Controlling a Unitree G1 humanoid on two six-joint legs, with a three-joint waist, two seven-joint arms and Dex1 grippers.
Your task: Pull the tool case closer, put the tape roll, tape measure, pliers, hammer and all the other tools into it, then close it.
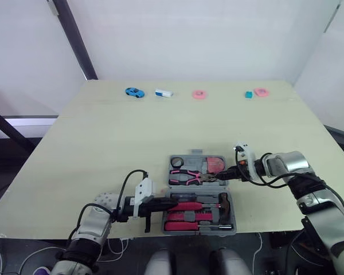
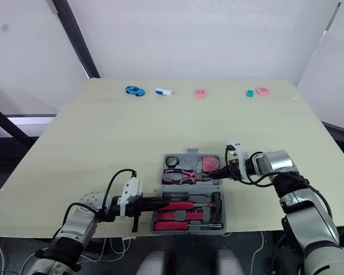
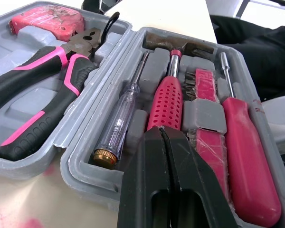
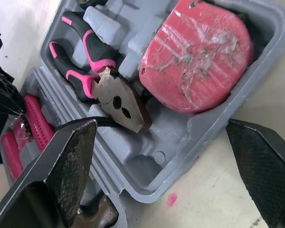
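The grey tool case [image 1: 196, 154] lies open near the table's front edge. Its far half holds a black tape roll [image 1: 176, 162], pink-handled pliers [image 1: 186, 177] and a red tape measure [image 4: 197, 57]. The near half holds a hammer [image 3: 168, 95] with a pink grip, a clear tester screwdriver [image 3: 118, 128] and a red-handled driver [image 3: 247, 152]. My left gripper [image 1: 160, 203] is shut, its tips resting over the hammer's grip at the case's left rim. My right gripper [image 1: 229, 172] is open at the case's right side, its fingers [image 4: 71, 156] spread around the hinge-side corner by the pliers' jaws.
Along the table's far edge lie a blue toy car [image 1: 134, 91], a white and blue object [image 1: 163, 92], a pink ring [image 1: 199, 94], a teal cube [image 1: 249, 94] and another pink ring [image 1: 261, 91]. Bare tabletop [image 1: 132, 137] stretches between them and the case.
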